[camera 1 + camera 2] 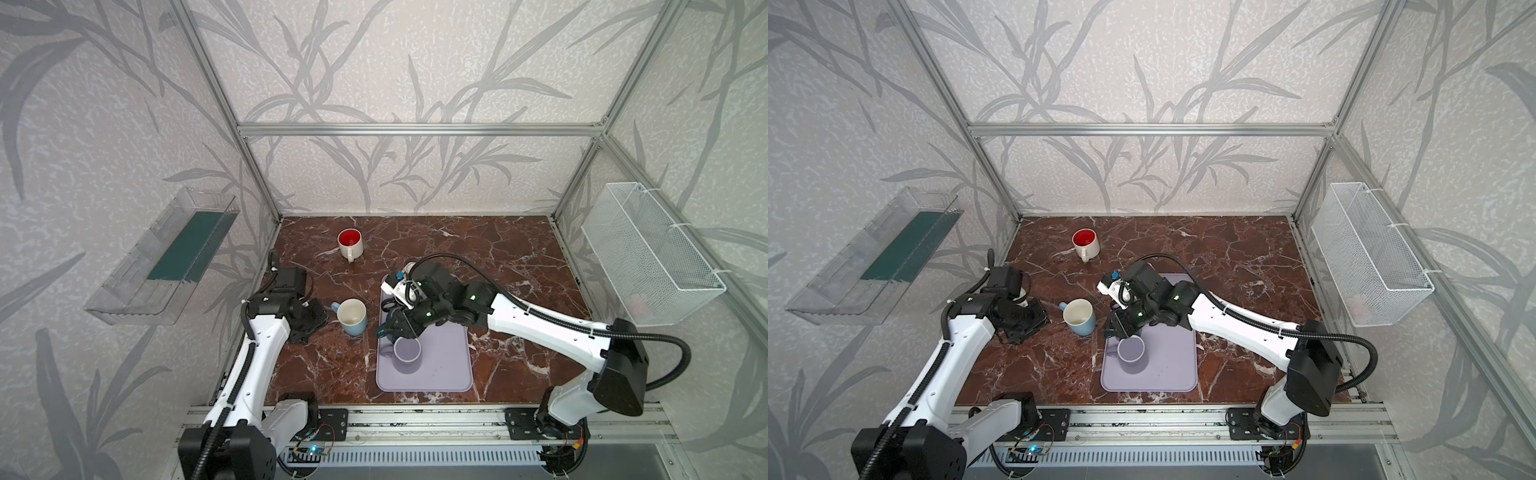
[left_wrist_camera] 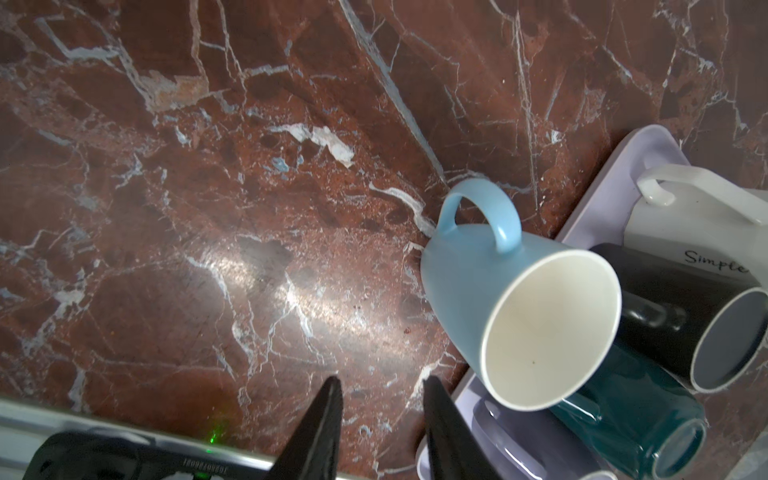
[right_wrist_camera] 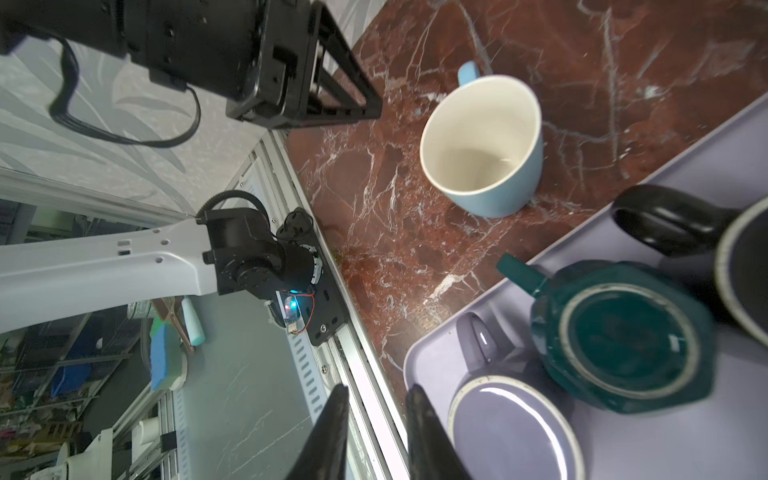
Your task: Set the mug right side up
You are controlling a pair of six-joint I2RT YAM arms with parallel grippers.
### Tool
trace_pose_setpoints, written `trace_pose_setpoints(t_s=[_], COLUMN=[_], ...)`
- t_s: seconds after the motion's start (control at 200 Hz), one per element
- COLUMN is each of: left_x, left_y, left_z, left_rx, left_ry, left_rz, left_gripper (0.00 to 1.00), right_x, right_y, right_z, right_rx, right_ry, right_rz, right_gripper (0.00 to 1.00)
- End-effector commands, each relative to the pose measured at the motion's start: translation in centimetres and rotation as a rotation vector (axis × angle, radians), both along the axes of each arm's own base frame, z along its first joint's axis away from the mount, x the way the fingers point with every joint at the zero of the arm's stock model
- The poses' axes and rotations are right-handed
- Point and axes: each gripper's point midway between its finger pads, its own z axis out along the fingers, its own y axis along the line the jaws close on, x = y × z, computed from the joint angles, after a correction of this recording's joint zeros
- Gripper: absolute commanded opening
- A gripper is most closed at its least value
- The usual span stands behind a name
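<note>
Teal mug [image 3: 623,336] sits bottom-up on the tray [image 3: 428,353], crowded between purple mug [image 3: 515,432] and black mug [image 3: 673,220]. Right jaws narrow, empty, near it; left jaws slightly apart, empty, over bare bench [image 2: 249,208]. Risk: flipping it here could knock a neighbour over; clearance hard to judge.

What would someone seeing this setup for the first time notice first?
Probably the white mug with the bright red inside, standing upright alone at the back of the dark red marble table. Next, the lavender tray near the front, crowded with mugs, where the right pincer is closing by an upside-down teal mug. A blue mug stands upright on the marble beside the tray.
</note>
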Motion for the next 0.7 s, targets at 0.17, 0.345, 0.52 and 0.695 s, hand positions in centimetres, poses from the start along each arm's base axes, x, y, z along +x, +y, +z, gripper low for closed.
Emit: trace_pose_setpoints(t_s=[0.17, 0.345, 0.52, 0.695], left_x=[6.8, 9.9, 12.1, 11.4], left_y=[1.5, 1.1, 0.3, -0.4], left_z=[1.4, 1.2, 1.3, -0.3], left_rx=[0.046, 0.009, -0.034, -0.057], left_ry=[-0.196, -0.191, -0.212, -0.129], left_rz=[0.061, 0.030, -0.019, -0.067], left_gripper=[0.37, 0.39, 0.39, 0.38], right_x=[-2.1, -2.3, -2.2, -1.1], right_y=[3.1, 4.3, 5.5, 6.6], right_z=[-2.7, -5.4, -7.4, -8.7], right_rx=[-0.018, -0.049, -0.073, -0.095], right_ry=[-0.079, -0.065, -0.041, -0.069], right_rz=[0.074, 0.080, 0.089, 0.065], right_gripper=[0.23, 0.22, 0.21, 0.21])
